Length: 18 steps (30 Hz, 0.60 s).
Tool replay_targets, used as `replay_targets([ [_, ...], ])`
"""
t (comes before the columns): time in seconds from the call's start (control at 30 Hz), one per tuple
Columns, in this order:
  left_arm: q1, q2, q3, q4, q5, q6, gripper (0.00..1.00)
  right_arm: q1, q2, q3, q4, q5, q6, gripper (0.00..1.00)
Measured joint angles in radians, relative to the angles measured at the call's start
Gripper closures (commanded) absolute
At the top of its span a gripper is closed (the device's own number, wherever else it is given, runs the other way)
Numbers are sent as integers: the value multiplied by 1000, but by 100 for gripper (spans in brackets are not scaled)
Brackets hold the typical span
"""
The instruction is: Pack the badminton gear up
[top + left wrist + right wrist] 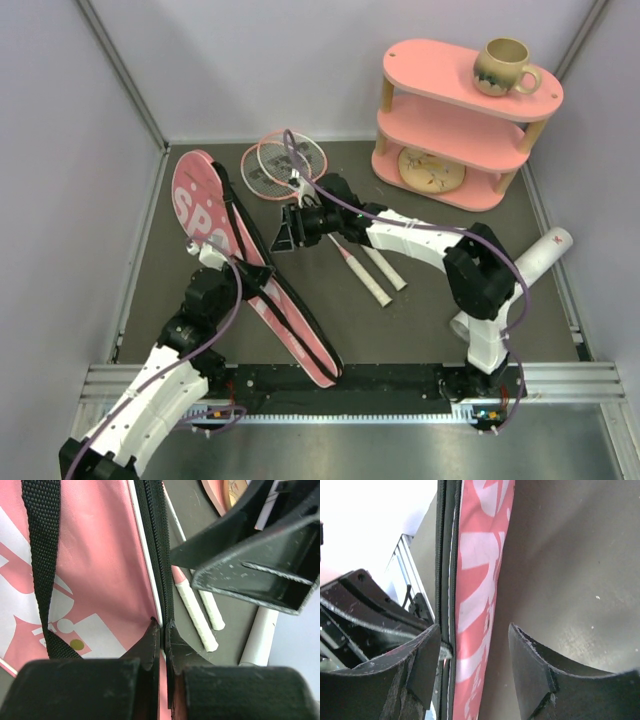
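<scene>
Packing stage, bag opening. The left gripper has its two fingertips pressed together on the black zipper edge of the pink racket bag, so the bag's edge is held up off the table. The bag's printed face and black strap lie to one side of those fingertips. The bare table is on the other side.

The right gripper has its fingers apart and is held just short of the same edge. The zipper band runs just beside one finger, the pink cover shows through the gap, and the other finger stands clear of the cover over the table. Nothing is gripped on this side. The placement suggests one arm anchors the bag while the other prepares to take the edge or the zipper pull. The pull itself cannot be made out in these views.

The two rackets lie on the table beyond the left gripper's fingers. Their white handles run close beside the bag's edge, near the left fingertips but not touching them, and are not yet inside the bag. The white tube lies well apart from both grippers, on the far side of the right arm. No shuttlecock can be identified. The pink shelf and the mug on it stand well away from either pair of fingers.
</scene>
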Motion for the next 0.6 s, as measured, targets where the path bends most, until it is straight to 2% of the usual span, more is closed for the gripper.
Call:
replay_targets([
  [0.17,0,-49,-23,-3,8,1,100,21,74,85,2,8,7,47],
  [0.3,0,-79,-39,-3,15,1,100,47,107,148,-14,26,-6,53],
  [0.43,0,-97,-45,-5,23,1,100,71,130,200,-45,63,-37,56],
  [0.57,0,-128,-58,-9,27,3,100,83,144,222,-66,81,-63,55],
  [0.6,0,-135,-60,-11,27,3,100,83,146,224,-69,81,-65,53],
])
